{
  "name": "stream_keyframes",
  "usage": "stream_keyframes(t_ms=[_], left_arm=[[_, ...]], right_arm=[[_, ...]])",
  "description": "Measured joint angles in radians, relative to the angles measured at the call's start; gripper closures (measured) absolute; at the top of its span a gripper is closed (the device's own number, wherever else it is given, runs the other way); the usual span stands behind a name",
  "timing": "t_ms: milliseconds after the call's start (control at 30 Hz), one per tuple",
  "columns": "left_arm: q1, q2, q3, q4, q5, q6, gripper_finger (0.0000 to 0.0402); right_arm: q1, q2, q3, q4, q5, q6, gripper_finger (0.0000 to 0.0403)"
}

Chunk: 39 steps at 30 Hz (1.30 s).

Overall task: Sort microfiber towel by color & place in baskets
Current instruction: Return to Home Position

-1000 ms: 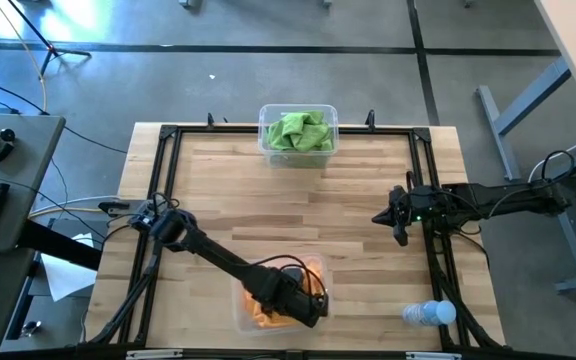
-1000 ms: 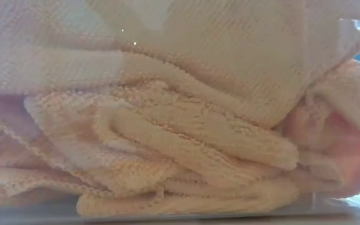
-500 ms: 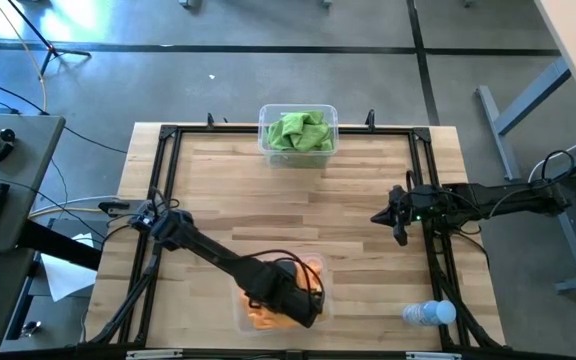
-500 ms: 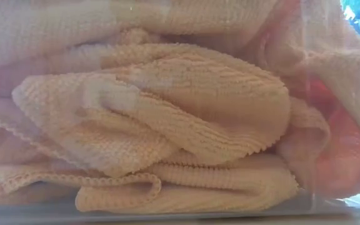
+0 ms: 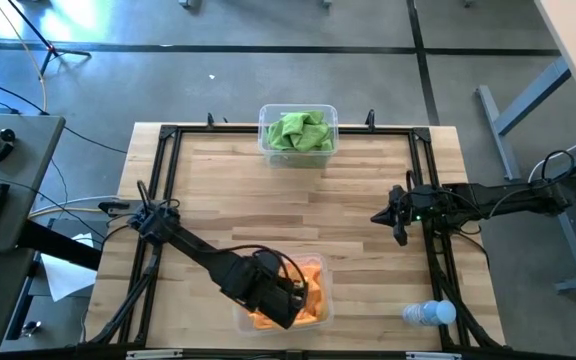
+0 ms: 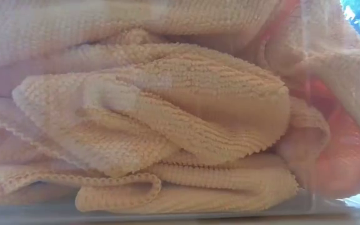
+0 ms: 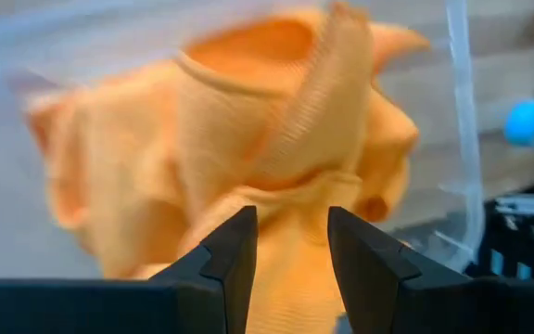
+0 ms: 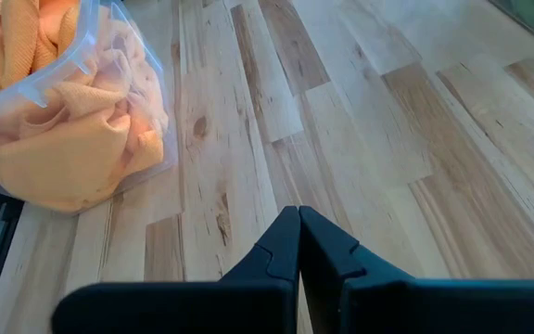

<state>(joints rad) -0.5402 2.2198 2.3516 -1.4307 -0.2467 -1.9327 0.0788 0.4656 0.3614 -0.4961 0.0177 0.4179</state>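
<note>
Two bins, both loaded: green towels (image 5: pixel 298 131) in the far bin (image 5: pixel 334 128) at the table's far edge, centre; orange towels (image 7: pixel 276 139) heaped in the near bin (image 5: pixel 325 300) at the near edge. No towel seen loose on the table (image 5: pixel 318 200). Left gripper (image 7: pixel 292 227) hangs over the near bin, fingers apart, nothing between them; the orange pile lies straight ahead of the tips, close, contact cannot be told. Low view is filled by orange folds pressed against the near bin's clear wall. Left arm runs on a diagonal from its base at the left table edge out to the near bin. Right gripper (image 8: pixel 298 232) waits by the right table edge, fingers together, empty, well apart from both bins. Bottle (image 5: pixel 428 314) lies at the near right corner, not involved. Judgement: sorting looks complete; what remains is taking the left arm home. Key relation: towels sit directly ahead of the open fingers with the bin wall just beside, so the exit likely wants to go up first, then back along the arm's diagonal toward the left. Risk: a fold catching a finger and lifting out.
</note>
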Motion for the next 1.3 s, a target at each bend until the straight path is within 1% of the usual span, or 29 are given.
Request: stream_keyframes(t_ms=[133, 233, 367, 600, 700, 800, 900, 1000, 1100, 1200, 1300], left_arm=[[-0.007, -0.017, 0.000, -0.097, -0.056, -0.003, 0.0280], [-0.007, -0.020, 0.000, -0.148, -0.071, 0.002, 0.0280], [-0.001, -0.020, -0.003, -0.141, -0.104, 0.142, 0.0280], [0.014, -0.035, -0.003, -0.140, -0.277, 0.383, 0.0280], [0.024, -0.062, -0.003, -0.141, -0.317, 0.488, 0.0280], [0.037, -0.097, -0.038, -0.140, -0.350, 0.596, 0.0280], [0.061, -0.172, -0.127, -0.139, -0.382, 0.685, 0.0280], [0.087, -0.277, -0.259, -0.140, -0.391, 0.735, 0.0280], [0.114, -0.390, -0.407, -0.121, -0.393, 0.792, 0.0280], [0.138, -0.520, -0.565, -0.028, -0.395, 0.894, 0.0280], [0.159, -0.654, -0.743, 0.136, -0.395, 1.032, 0.0280]], right_arm=[[0.000, 0.000, 0.000, 0.000, 0.000, 0.000, 0.0403], [0.000, 0.000, 0.000, 0.000, 0.000, 0.000, 0.0403], [0.000, 0.000, 0.000, 0.001, 0.000, 0.000, 0.0403], [0.000, 0.000, 0.000, 0.035, 0.003, 0.000, 0.0403], [0.000, 0.000, 0.000, 0.057, 0.003, 0.000, 0.0403], [0.000, 0.000, 0.000, 0.075, 0.008, 0.002, 0.0403], [0.000, 0.000, 0.000, 0.084, 0.037, 0.039, 0.0403], [0.000, 0.000, 0.000, 0.085, 0.081, 0.107, 0.0403], [0.000, 0.000, 0.000, 0.084, 0.087, 0.138, 0.0403], [0.000, 0.000, 0.000, 0.084, 0.087, 0.150, 0.0403], [0.000, 0.000, 0.000, 0.084, 0.098, 0.172, 0.0403]])
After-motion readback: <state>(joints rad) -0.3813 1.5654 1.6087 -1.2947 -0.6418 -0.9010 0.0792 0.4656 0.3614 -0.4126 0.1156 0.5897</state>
